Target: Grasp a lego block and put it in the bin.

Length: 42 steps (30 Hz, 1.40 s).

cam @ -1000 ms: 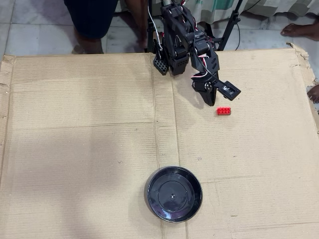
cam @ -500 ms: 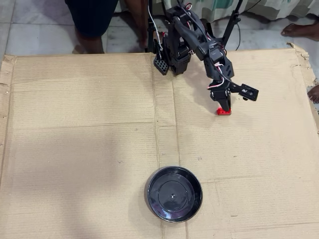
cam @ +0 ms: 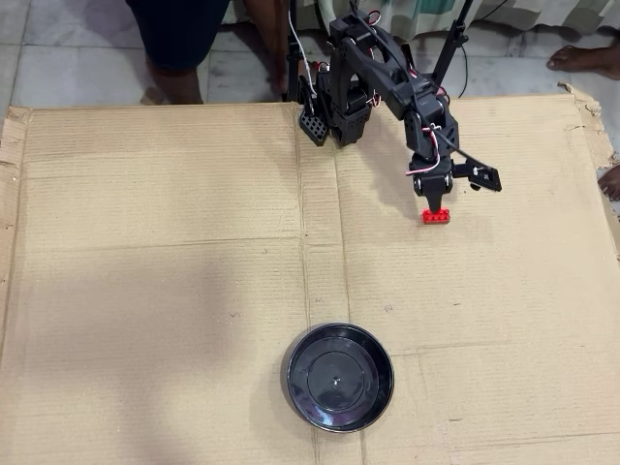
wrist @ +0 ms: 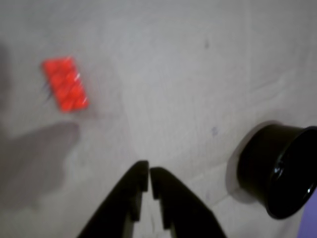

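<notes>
The lego block point(cam: 435, 215) is a small red studded brick lying on the cardboard, right of centre in the overhead view. My gripper point(cam: 433, 201) hangs just behind it, tips pointing down toward the brick. In the wrist view the block point(wrist: 64, 84) lies at the upper left, well off to the side of my gripper point(wrist: 149, 171), whose two dark fingers are shut with only a thin slit and nothing between them. The bin point(cam: 339, 377), a round glossy black dish, sits near the front edge of the cardboard; the wrist view shows the bin point(wrist: 277, 171) at the right edge.
A large cardboard sheet point(cam: 155, 291) covers the floor. The arm's base point(cam: 334, 107) stands at the sheet's far edge. A person's legs point(cam: 179, 44) and tripod legs point(cam: 448, 48) are behind it, and feet point(cam: 610, 179) show at the right edge.
My gripper swung right from beside the block to over it, then drew back a little so the whole brick shows again. Block and bin have not moved.
</notes>
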{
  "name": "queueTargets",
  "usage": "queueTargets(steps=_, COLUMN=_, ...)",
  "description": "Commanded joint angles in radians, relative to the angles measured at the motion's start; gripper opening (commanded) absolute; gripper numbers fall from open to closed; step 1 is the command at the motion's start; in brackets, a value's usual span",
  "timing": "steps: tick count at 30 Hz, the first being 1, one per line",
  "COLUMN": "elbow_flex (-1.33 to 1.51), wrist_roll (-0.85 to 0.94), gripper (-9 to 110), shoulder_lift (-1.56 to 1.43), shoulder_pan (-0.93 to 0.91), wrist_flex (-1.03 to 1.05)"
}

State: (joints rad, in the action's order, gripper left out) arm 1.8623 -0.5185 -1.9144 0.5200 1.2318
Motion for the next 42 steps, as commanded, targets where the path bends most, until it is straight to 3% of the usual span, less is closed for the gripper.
queueTargets(steps=1, elbow_flex=-0.1, wrist_roll=0.034, gripper=1, shoulder_lift=-0.003, shoulder_pan=0.0, wrist_flex=0.137)
queueTargets(steps=6, elbow_flex=-0.109, wrist_roll=0.057, gripper=1, shoulder_lift=-0.003, shoulder_pan=0.005, wrist_flex=0.261)
queueTargets(steps=17, elbow_flex=-0.12, wrist_roll=0.055, gripper=1, shoulder_lift=-0.003, shoulder_pan=-0.008, wrist_flex=0.268)
queueTargets(steps=26, elbow_flex=-0.109, wrist_roll=0.16, gripper=25, shoulder_lift=-0.005, shoulder_pan=-0.009, wrist_flex=0.256)
queueTargets(steps=42, elbow_flex=-0.104, wrist_roll=0.16, gripper=28, shoulder_lift=0.152, shoulder_pan=0.146, wrist_flex=0.267)
